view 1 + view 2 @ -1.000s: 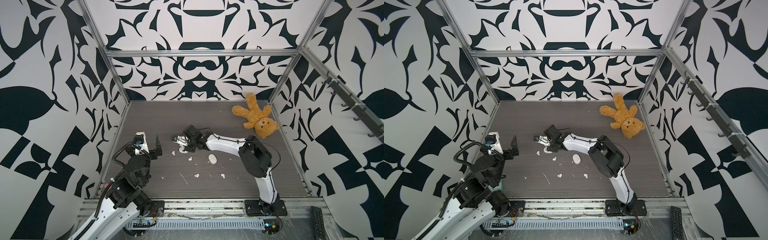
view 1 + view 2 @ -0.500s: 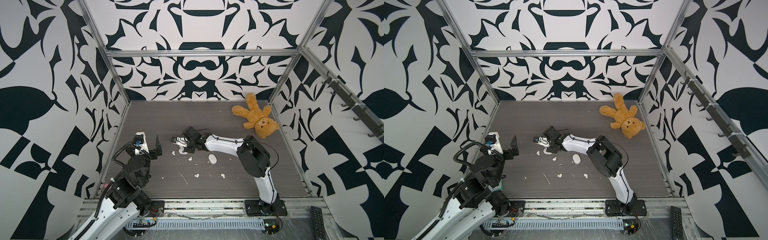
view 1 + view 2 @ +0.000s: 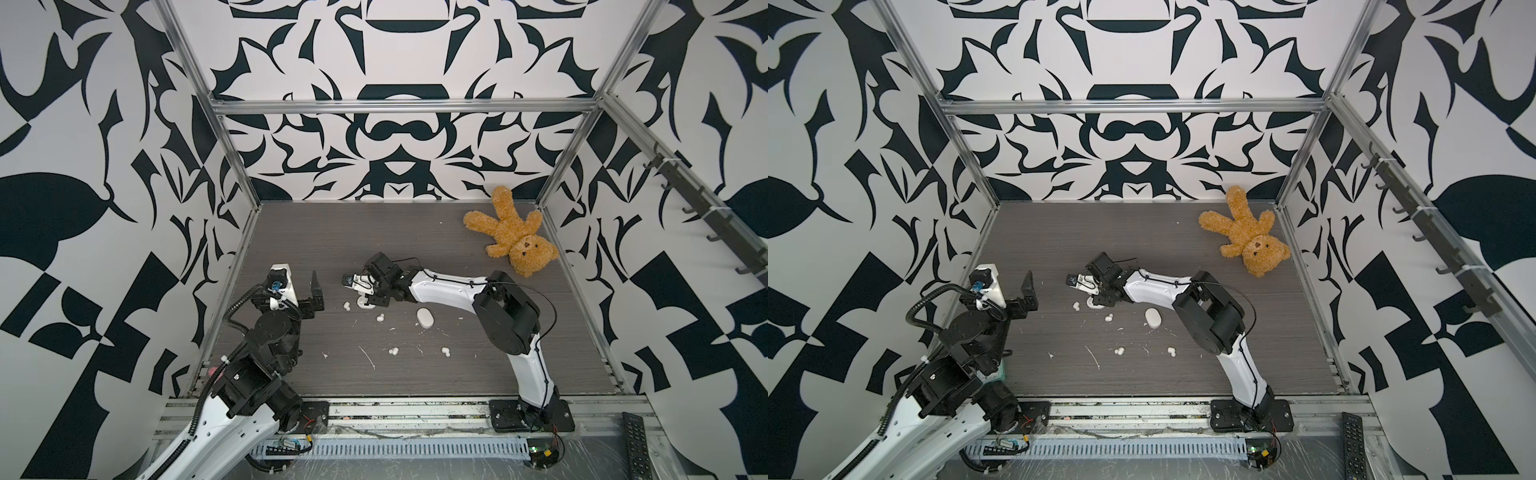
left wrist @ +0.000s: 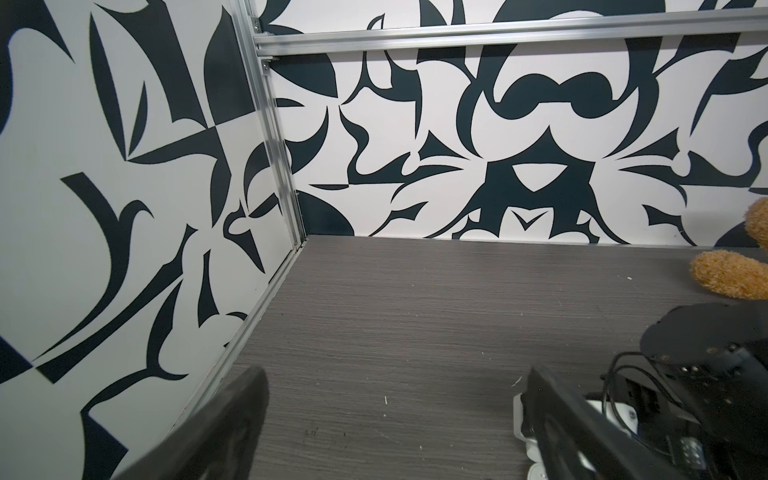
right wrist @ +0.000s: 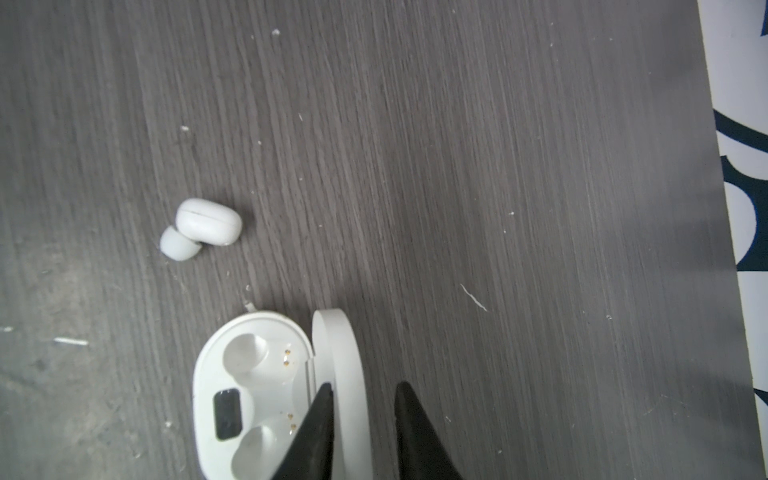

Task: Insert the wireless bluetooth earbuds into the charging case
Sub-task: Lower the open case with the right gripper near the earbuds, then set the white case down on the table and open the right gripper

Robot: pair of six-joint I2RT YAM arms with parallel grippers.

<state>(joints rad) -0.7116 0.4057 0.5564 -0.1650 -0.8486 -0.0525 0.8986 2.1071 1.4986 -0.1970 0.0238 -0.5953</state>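
The open charging case (image 5: pixel 249 395) lies on the grey table, both wells empty, its lid (image 5: pixel 340 365) standing upright. My right gripper (image 5: pixel 364 388) straddles that lid with its jaws a little apart; a strip of table shows between the lid and the outer finger (image 5: pixel 411 424). One white earbud (image 5: pixel 203 226) lies just beyond the case. In both top views several earbuds (image 3: pixel 346 306) (image 3: pixel 380 318) (image 3: pixel 393 351) (image 3: pixel 1171 352) are scattered around the case (image 3: pixel 365 304) (image 3: pixel 1094 304). My left gripper (image 4: pixel 395 390) (image 3: pixel 300 286) hangs wide open and empty at the table's left edge.
A second, closed white case (image 3: pixel 424 318) (image 3: pixel 1153 318) lies right of the open one. A brown teddy bear (image 3: pixel 511 235) (image 4: pixel 723 274) lies at the back right. Thin white flecks of debris dot the table near the front. Patterned walls enclose the table.
My right gripper's jaws have parted slightly around the case lid. The left arm has not moved.
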